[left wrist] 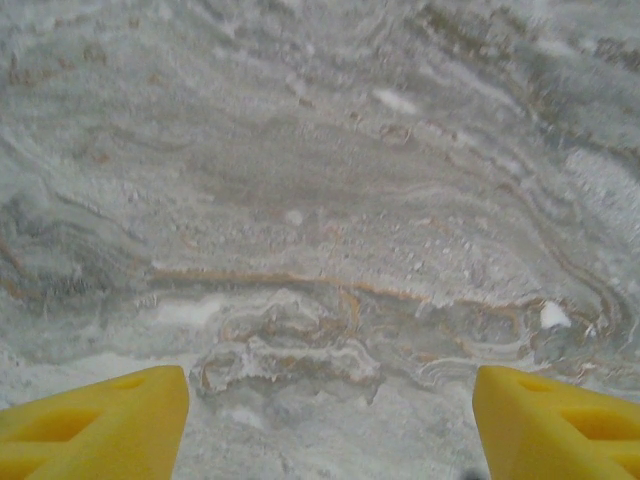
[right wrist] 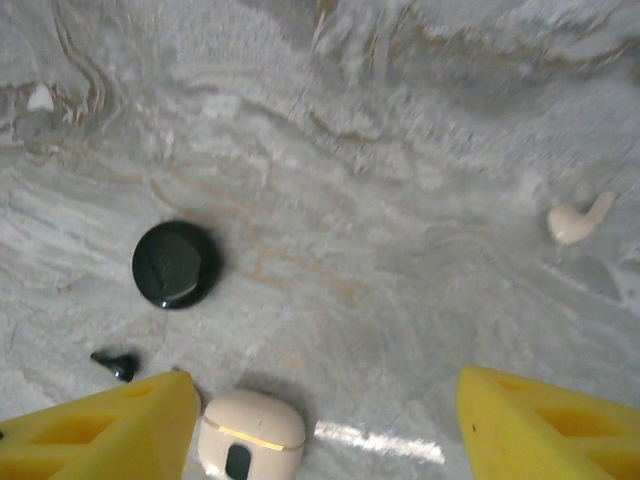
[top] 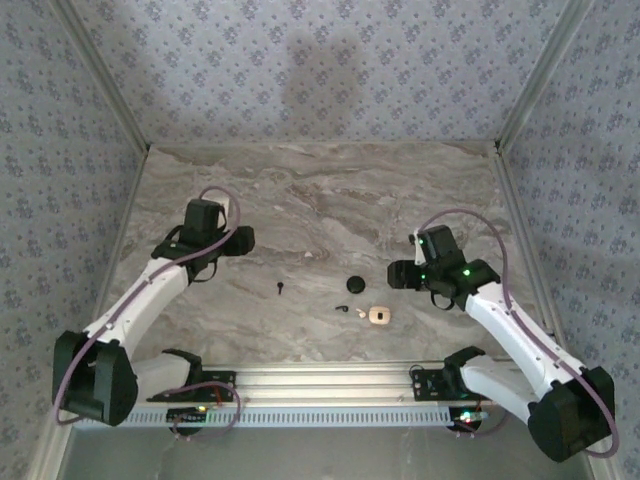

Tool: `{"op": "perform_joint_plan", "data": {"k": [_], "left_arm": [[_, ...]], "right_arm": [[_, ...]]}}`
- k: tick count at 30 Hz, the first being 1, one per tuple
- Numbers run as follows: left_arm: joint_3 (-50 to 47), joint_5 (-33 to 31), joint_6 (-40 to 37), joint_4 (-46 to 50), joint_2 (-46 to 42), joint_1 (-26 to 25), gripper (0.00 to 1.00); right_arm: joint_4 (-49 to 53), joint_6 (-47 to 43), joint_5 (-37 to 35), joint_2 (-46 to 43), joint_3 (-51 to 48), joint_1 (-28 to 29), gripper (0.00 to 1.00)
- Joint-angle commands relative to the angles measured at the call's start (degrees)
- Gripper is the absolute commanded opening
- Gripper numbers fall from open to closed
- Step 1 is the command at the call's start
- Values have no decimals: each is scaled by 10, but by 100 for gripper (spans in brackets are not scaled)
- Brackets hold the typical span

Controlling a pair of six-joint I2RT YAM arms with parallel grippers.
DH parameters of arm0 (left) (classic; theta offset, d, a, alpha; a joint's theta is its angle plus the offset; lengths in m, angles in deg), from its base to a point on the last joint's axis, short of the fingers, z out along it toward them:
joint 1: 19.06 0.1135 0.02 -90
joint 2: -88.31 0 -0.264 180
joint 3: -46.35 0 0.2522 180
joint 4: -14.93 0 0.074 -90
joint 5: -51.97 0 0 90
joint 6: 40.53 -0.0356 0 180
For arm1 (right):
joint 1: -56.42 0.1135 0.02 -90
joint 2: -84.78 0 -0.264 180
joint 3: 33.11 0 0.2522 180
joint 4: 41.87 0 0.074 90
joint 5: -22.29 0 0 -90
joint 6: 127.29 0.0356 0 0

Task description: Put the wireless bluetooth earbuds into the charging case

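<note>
Nearest the arm bases, on the veined grey desk (top: 420, 190), sits one smooth beige rounded-square charging case (top: 378, 316). One tiny black stemmed earbud (top: 344, 309) lies near at its nine o'clock, a second earbud (top: 280, 289) farther the same way. One glossy round black disc (top: 354, 284) lies at eleven. Right jaws at one o'clock and left jaws far at ten stand apart, empty.

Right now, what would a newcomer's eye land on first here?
The pale charging case lies between the open yellow fingers of the right pincer, close to one of them. Near it on the marble table sit a glossy black disc and a tiny black earbud; the second earbud lies apart, toward the left arm.
</note>
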Motion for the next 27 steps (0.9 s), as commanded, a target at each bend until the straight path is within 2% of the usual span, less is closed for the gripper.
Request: {"op": "perform_joint_plan", "data": {"k": [1,5,11,17,27], "left_arm": [[29,21,11,40,25,6,75],[29,59,24,41,47,21,75],[17,73,29,30,53,34,75],[2,93,32,27,40,57,75],[-3,98,28,33,34,71,75]], "right_arm": [[36,22,-4,29,26,20,70],[46,37,-4,85,54,47,68],[41,22,-21,183,109,97,69],[59,15,-23,275,167,119,70],[69,30,-35,363,221,125,75]]}}
